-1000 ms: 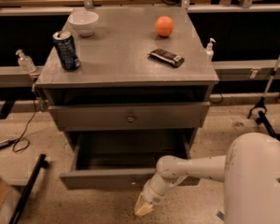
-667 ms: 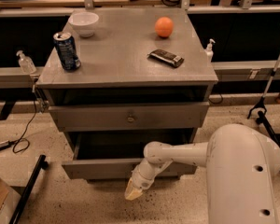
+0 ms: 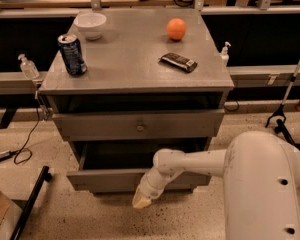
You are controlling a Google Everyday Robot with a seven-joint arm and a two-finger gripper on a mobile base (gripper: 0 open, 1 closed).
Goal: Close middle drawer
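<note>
The middle drawer stands pulled out from the grey cabinet, below the front edge of the worktop. Its low front panel sits forward of the drawer above, and the dark inside of its box shows behind that panel. The upper drawer, with a small round knob, lies just under the worktop, with a dark gap between the two.

The end effector is low in front of the middle drawer's panel, a little right of the panel's middle, with its tan tip pointing down and to the left over the speckled floor. Whether it is wide or narrow cannot be told, and it is not clear whether it touches the panel. The white arm reaches in from the right, from the large rounded white body.

On the worktop a white bowl sits at the back left corner. A blue can stands upright near the left edge, and an orange rests toward the back right. A dark flat packet lies nearer the right edge — all four well apart. A small clear pump bottle stands just beyond the right edge.
</note>
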